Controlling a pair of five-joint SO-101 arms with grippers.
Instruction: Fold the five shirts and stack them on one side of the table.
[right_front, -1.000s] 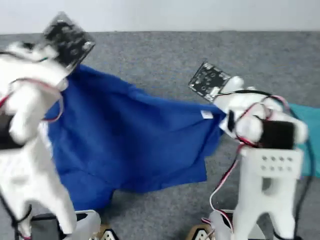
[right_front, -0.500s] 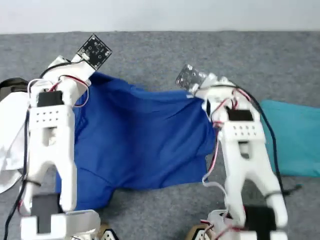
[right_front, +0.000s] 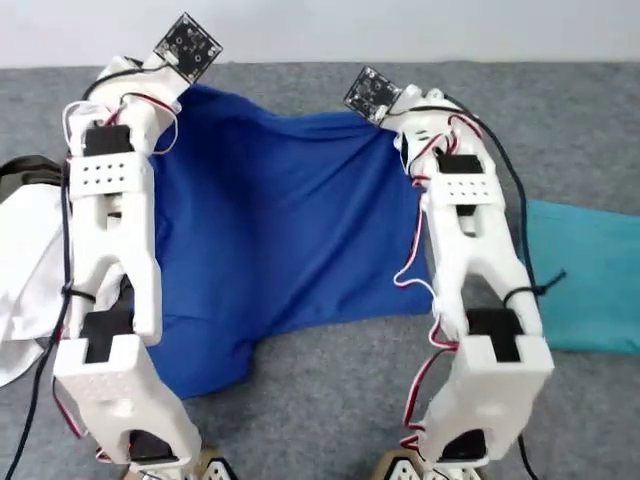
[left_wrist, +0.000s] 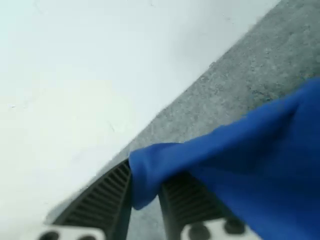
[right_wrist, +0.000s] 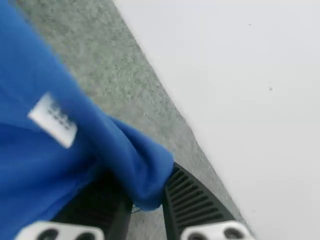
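Observation:
A blue shirt (right_front: 280, 220) lies spread between both arms on the grey table, stretched toward the far edge. My left gripper (left_wrist: 146, 197) is shut on one far corner of the blue shirt (left_wrist: 240, 160), with cloth pinched between its ribbed fingers (left_wrist: 105, 195). The right gripper (right_wrist: 145, 200) is shut on the other far corner of the blue shirt (right_wrist: 65, 150), near a white label (right_wrist: 52, 120). From above, the left arm (right_front: 110, 220) reaches along the shirt's left side and the right arm (right_front: 470, 230) along its right side.
A teal shirt (right_front: 580, 290) lies flat at the right edge of the table. White cloth (right_front: 30, 280) is heaped at the left edge, with a dark item (right_front: 25, 170) behind it. A white wall (right_front: 400, 30) borders the table's far edge.
Both arms have stretched out toward the far edge, pulling the blue shirt's held corners away and drawing the cloth flatter and longer across the table.

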